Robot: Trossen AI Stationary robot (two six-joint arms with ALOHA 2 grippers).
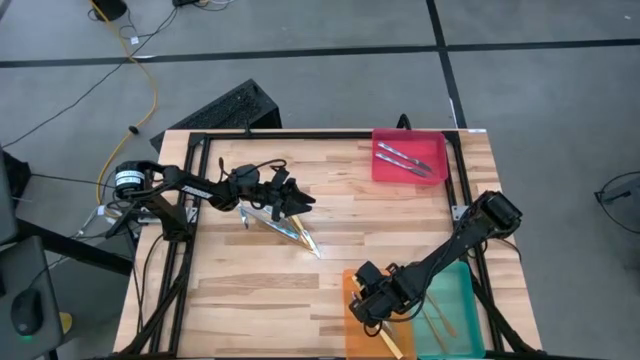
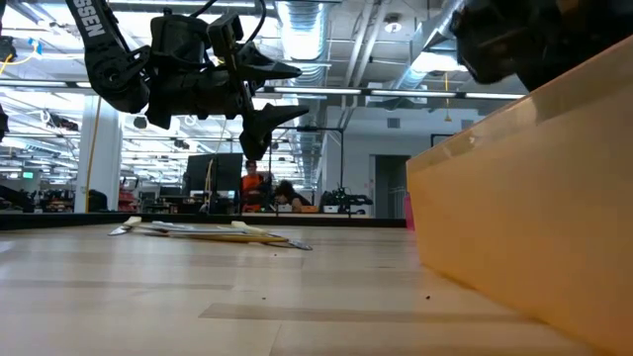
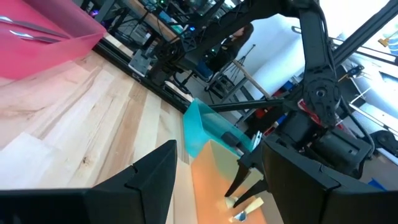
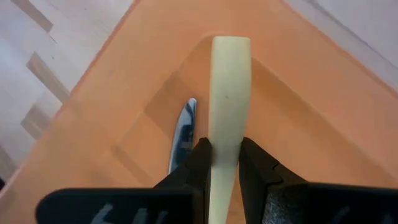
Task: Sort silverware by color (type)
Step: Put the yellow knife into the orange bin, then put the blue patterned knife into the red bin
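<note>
So the right gripper [image 4: 222, 163] is parked over the orange tray [image 1: 356, 330] at the near edge of the table, and a yellow-handled utensil [image 4: 227, 99] is pinched between its two dark fingers, which are drawn in narrow against the handle. In the right wrist view the pale handle is seen sticking out past the fingertips over the tray floor, and a silver utensil end [image 4: 182, 134] is seen lying on the orange just beside it. Another yellow handle [image 1: 388, 342] is visible in that tray from above.

The left gripper [image 1: 293, 203] is held up above the table, over the leftover pile of silverware [image 1: 285, 226], with its fingers spread wide and nothing between them. The pile is left on the bare wood near the table's middle, a loose bundle of thin pieces lying flat.

Two silver-ended pieces [image 1: 404, 158] are seen in the red tray [image 1: 381, 170] at the far right corner. A couple of tan pieces [image 1: 438, 318] are lying in the teal tray [image 1: 468, 300], which is set touching the orange one.
</note>
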